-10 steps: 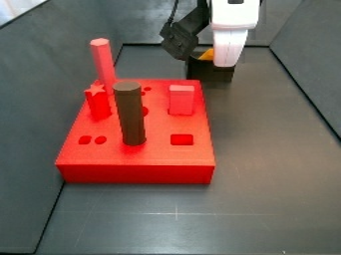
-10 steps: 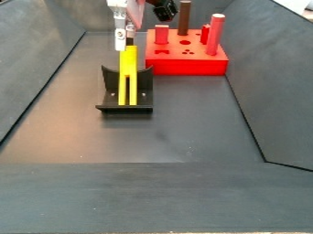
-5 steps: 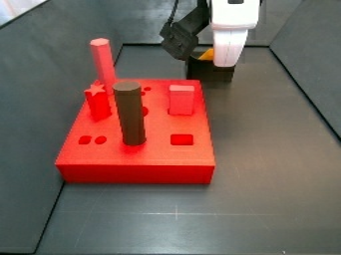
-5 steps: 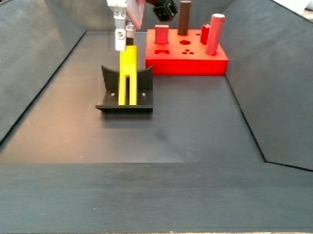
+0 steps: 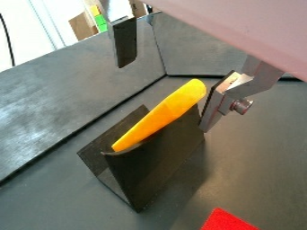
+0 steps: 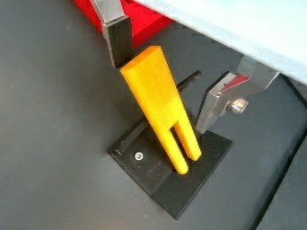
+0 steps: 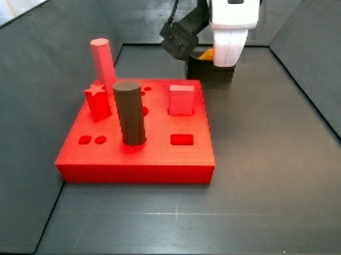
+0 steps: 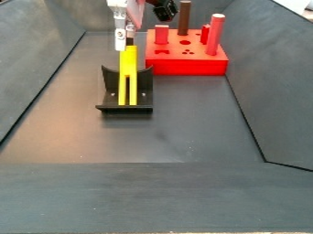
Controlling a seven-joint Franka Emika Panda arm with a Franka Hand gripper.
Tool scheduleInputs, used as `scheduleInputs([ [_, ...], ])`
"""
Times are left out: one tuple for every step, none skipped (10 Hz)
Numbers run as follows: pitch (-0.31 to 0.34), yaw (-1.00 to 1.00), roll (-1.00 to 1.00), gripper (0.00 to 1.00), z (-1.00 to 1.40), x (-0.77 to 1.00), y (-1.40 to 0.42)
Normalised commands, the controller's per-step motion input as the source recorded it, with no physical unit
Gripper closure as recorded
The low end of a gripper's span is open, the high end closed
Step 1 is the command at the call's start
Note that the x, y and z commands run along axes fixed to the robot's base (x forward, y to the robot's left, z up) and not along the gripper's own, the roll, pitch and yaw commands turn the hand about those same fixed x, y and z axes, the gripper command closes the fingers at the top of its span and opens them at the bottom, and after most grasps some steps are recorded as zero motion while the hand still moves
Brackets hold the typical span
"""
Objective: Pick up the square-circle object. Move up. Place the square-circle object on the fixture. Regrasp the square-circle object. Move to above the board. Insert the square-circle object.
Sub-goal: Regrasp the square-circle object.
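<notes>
The square-circle object [image 6: 159, 103] is a long yellow two-bar piece. It leans tilted in the notch of the dark fixture [image 6: 150, 166], seen also in a side view as the yellow piece [image 8: 127, 73] on the fixture [image 8: 145, 93]. My gripper [image 6: 168, 81] is open around the piece's raised end. One finger [image 6: 117, 40] stands close beside that end, and the other finger [image 6: 222, 101] is well apart from it. In a wrist view the gripper [image 5: 171, 81] shows the same wide gap. The red board [image 8: 189, 62] lies just beyond the fixture. In a side view the gripper body [image 7: 220, 40] hides part of the fixture.
On the board [image 7: 140, 149] stand a dark cylinder [image 7: 128, 115], a tall pink-red hexagonal peg [image 7: 100, 62], a red square block [image 7: 182, 98] and a small star peg [image 7: 96, 100]. Sloped dark walls [image 8: 49, 73] enclose the floor on both sides.
</notes>
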Motion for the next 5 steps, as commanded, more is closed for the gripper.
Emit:
scheduleInputs([
  [0.204, 0.09, -0.01, 0.0, 0.0, 0.08, -0.02],
  [0.204, 0.09, -0.01, 0.0, 0.0, 0.08, -0.02],
  [0.204, 0.09, -0.01, 0.0, 0.0, 0.08, -0.02],
  [0.204, 0.09, -0.01, 0.0, 0.0, 0.08, -0.02],
  [0.204, 0.09, -0.01, 0.0, 0.0, 0.08, -0.02],
])
